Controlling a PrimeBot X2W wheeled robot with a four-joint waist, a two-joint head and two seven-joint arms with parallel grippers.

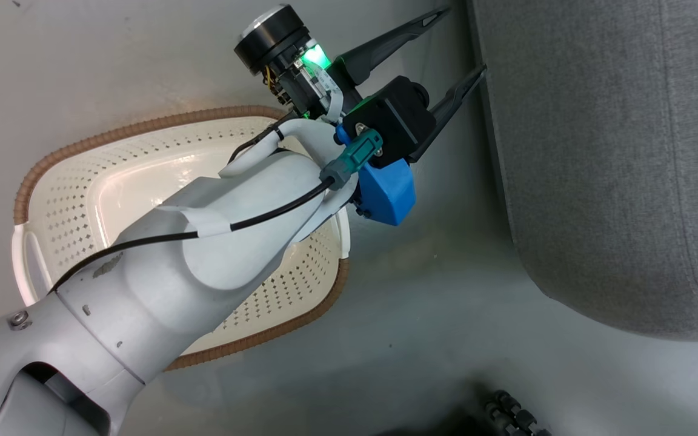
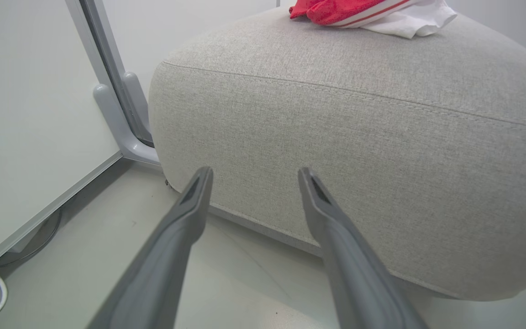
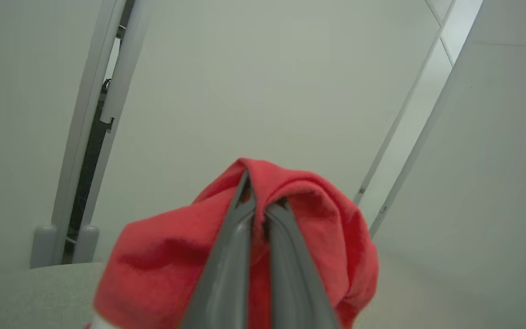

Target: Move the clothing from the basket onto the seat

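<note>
left gripper (image 1: 464, 41): wide open, between basket (image 1: 82, 181) and seat (image 2: 336, 137), fingers pointing at the seat's side
right gripper (image 3: 263, 201): clamped on red garment (image 3: 153, 265), which is draped over the fingertips
other garment (image 2: 359, 11): bunched on seat top, long axis unclear

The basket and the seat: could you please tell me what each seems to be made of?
The basket looks like glossy cream moulded plastic: light glints off its base and its walls carry punched holes; its brown rim looks woven, possibly imitation. The seat looks upholstered in matte grey woven fabric, showing weave and a stitched seam.
</note>
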